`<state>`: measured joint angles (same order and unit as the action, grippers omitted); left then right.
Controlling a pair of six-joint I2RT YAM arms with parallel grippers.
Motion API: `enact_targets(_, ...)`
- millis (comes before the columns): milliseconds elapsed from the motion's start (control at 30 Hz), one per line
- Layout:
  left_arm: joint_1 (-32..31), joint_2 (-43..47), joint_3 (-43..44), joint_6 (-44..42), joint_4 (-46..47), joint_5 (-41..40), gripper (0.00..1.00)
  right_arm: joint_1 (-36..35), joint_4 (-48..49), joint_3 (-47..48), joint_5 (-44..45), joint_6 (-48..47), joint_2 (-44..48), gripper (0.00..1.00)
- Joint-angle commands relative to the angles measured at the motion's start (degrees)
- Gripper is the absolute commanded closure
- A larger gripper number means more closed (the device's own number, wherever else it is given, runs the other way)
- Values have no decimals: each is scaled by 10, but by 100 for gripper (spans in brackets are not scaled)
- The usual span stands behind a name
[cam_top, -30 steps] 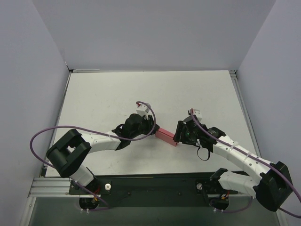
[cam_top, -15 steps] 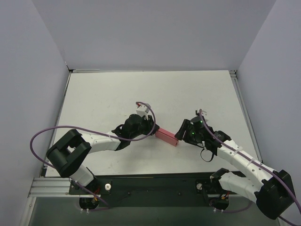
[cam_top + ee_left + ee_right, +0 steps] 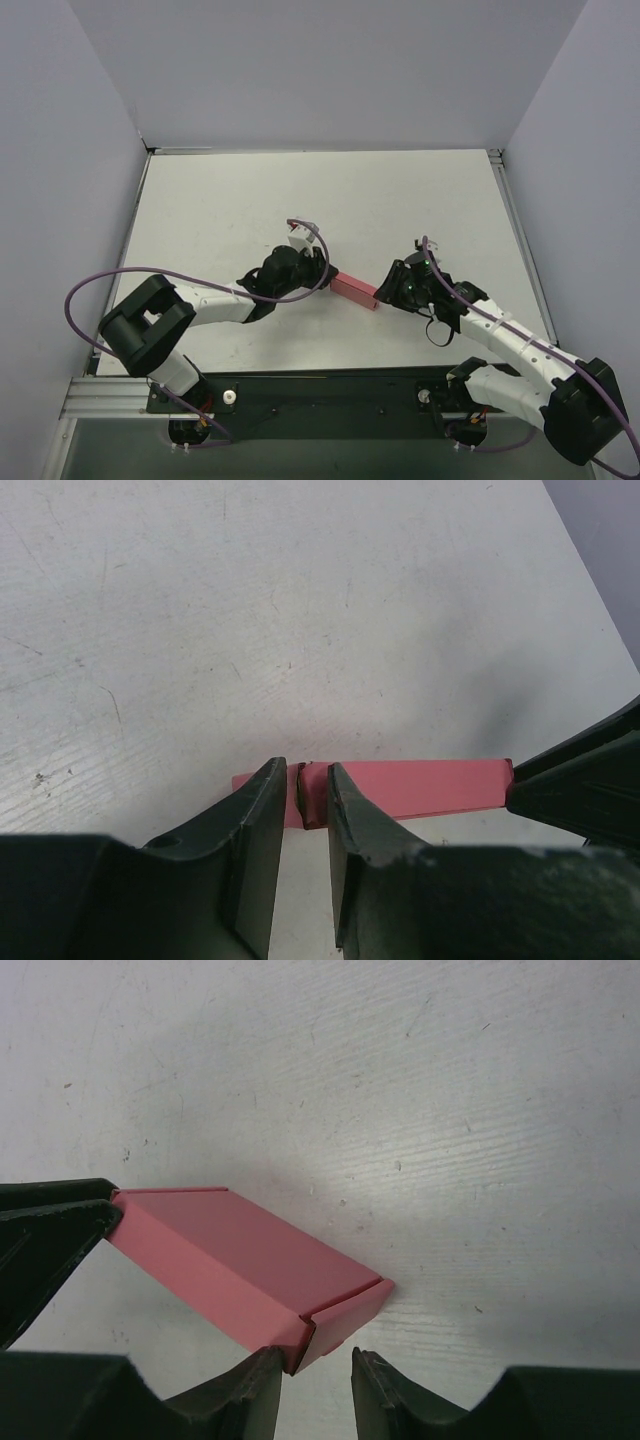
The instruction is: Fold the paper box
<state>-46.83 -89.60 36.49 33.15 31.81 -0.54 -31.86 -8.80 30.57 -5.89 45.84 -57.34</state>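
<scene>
Left jaws pinch paper box (image 3: 232, 1252); right jaws slightly apart.

The paper box (image 3: 354, 290) is held above the table (image 3: 230, 200), near its middle, between both grippers. The left gripper (image 3: 327, 280) sits at its left end, a flap between the fingers. The right gripper (image 3: 384, 294) sits at its right end, the box's corner just before the fingertips.

Tabletop (image 3: 220, 200): white, matte; fine scratches and dark specks show in both wrist views. One item above it: pink-red paper box (image 3: 354, 290), flattish, just below centre of the top view, slanting down-right.
</scene>
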Motion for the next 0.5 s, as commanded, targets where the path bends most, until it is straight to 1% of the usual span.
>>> enact_targets(0,-6,-29,-43,-22,-42,4,68,3,-11,-21,21,-15,-27,68)
enact_targets(233,-18,-42,-74,-42,4,5,68,4,-9,-27,33,-19,-37,69)
enact_targets(333,-34,-49,-86,-59,23,-1,68,4,-9,-29,37,-20,-36,69)
enact_targets(467,-63,-60,-92,-84,34,-34,68,3,-9,-28,33,-24,-30,69)
